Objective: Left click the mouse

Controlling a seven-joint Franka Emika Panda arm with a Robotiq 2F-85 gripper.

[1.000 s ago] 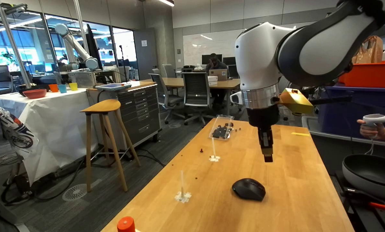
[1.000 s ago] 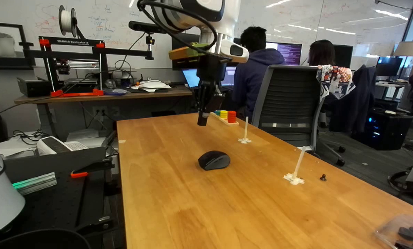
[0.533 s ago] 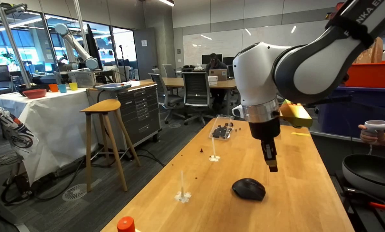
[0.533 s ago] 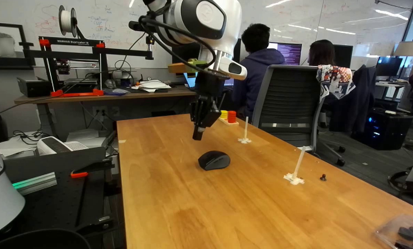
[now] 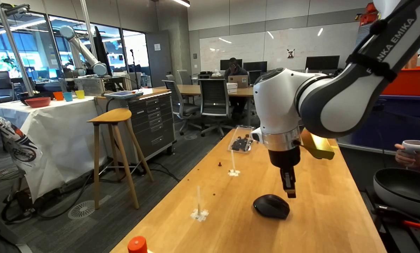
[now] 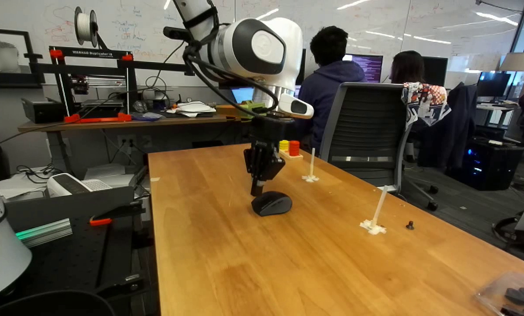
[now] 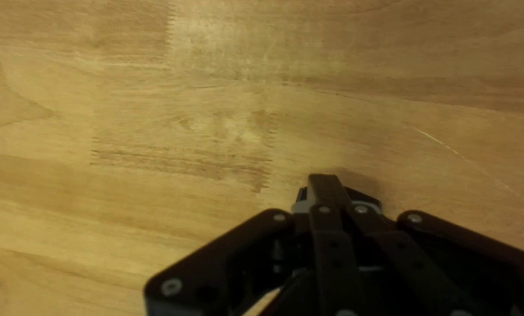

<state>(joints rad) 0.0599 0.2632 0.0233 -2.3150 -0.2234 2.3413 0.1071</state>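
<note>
The mouse [image 5: 271,206] is a low black dome on the wooden table, and it also shows in an exterior view [image 6: 272,204]. My gripper [image 5: 291,194] points down with its fingers together and nothing seen between them. In that view its tips are at the upper right of the mouse, close to it. In an exterior view the gripper tips [image 6: 256,191] are just behind the mouse's left end. I cannot tell whether they touch it. In the wrist view the gripper [image 7: 327,188] is dark and shut, and the mouse cannot be made out behind it.
Two thin upright sticks [image 5: 198,202] [image 5: 233,161] are taped to the table [image 5: 322,196]. A clear box [image 5: 241,138] of dark bits lies at the far end. A red, yellow and blue toy [image 6: 293,149] is near the table's edge. A small dark piece [image 6: 410,225] lies loose.
My gripper has come down steadily toward the mouse, and its tips have shifted sideways a little to be close beside it. The fingers have stayed shut. The mouse has not moved.
</note>
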